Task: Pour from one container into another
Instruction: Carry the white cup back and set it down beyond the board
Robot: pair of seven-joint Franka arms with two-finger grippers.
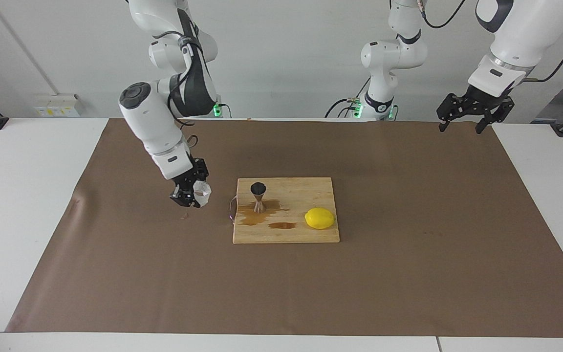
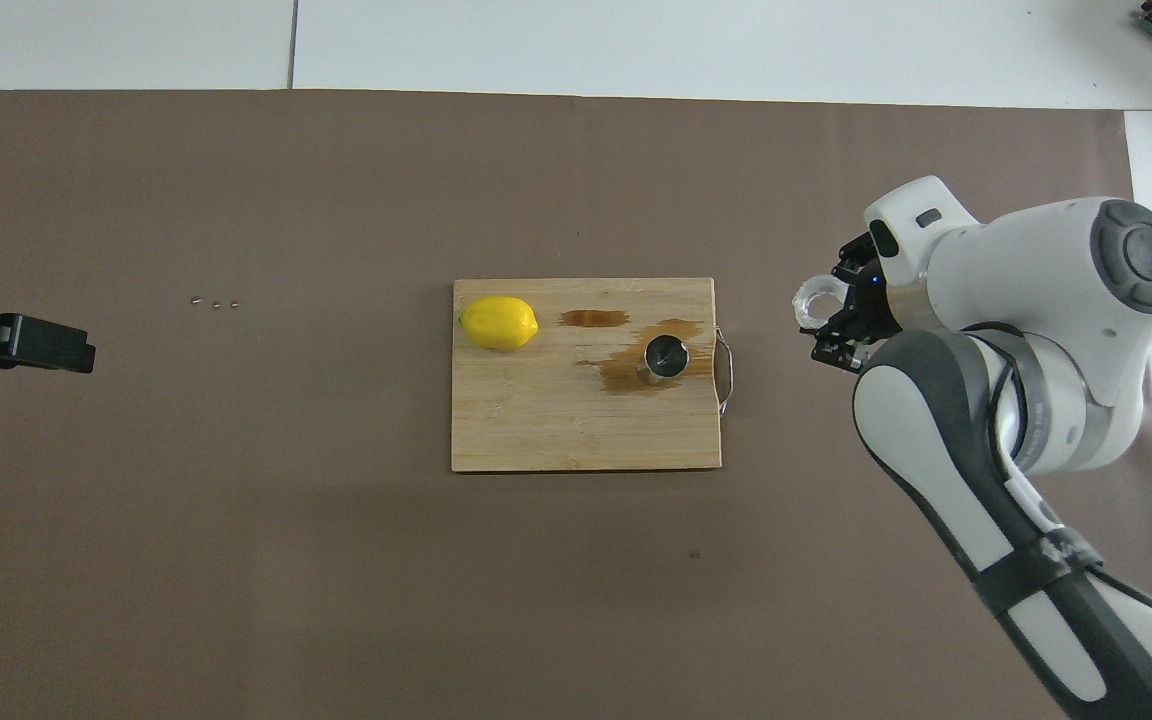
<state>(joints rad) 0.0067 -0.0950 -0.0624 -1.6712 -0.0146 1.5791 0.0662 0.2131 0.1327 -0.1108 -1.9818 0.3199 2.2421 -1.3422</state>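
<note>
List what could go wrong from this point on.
1. The right pincer holds the small clear faceted glass tumbler tilted in the air above the brown paper table cover; any leftover liquid might drip onto it.
2. A brown puddle surrounds the small shiny steel hourglass jigger on the wooden cutting board; the wet footing might let it slide or tip if nudged.
3. The puddle might spread to the yellow lemon.
</note>
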